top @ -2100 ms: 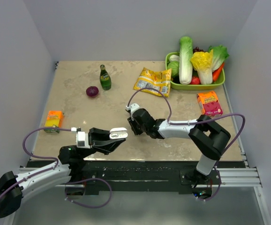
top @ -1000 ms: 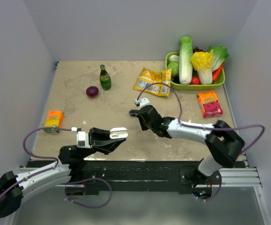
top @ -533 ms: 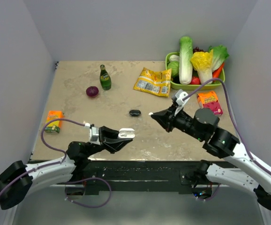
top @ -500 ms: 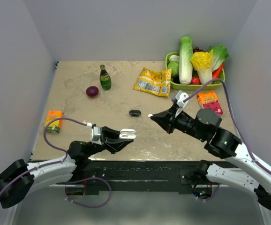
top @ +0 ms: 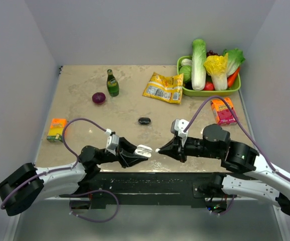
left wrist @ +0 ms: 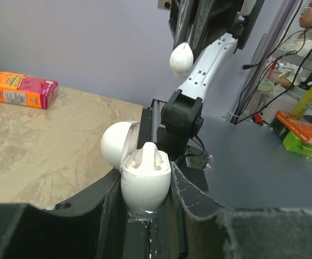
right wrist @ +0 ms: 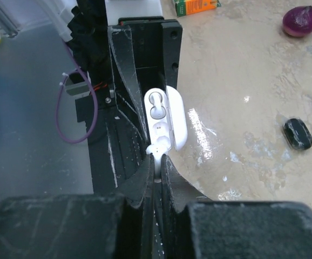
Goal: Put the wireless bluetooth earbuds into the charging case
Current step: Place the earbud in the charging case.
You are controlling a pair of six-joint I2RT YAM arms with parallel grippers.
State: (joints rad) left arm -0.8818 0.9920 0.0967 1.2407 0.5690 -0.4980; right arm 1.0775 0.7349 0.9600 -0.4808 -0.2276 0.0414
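The white charging case (top: 143,149) stands with its lid open in my left gripper (top: 140,150), which is shut on its body near the table's front edge. In the left wrist view the case (left wrist: 145,178) sits upright between the black fingers (left wrist: 191,189), lid (left wrist: 117,144) swung to the left. My right gripper (top: 158,149) is shut on one small white earbud (right wrist: 156,149), just right of the case. In the right wrist view the earbud is held clear of the case (right wrist: 161,113). The earbud (left wrist: 181,58) hangs above the case. I see no second earbud clearly.
A small black oval object (top: 144,120) lies mid-table behind the grippers. Further back are a green bottle (top: 112,83), a purple onion (top: 99,98), a yellow snack bag (top: 163,87) and a green tray (top: 212,92) of vegetables. An orange box (top: 57,129) lies left, a pink box (top: 224,110) right.
My right gripper has left the black object and swung up to the front edge with the earbud. My left gripper has carried the open case rightward to meet it.
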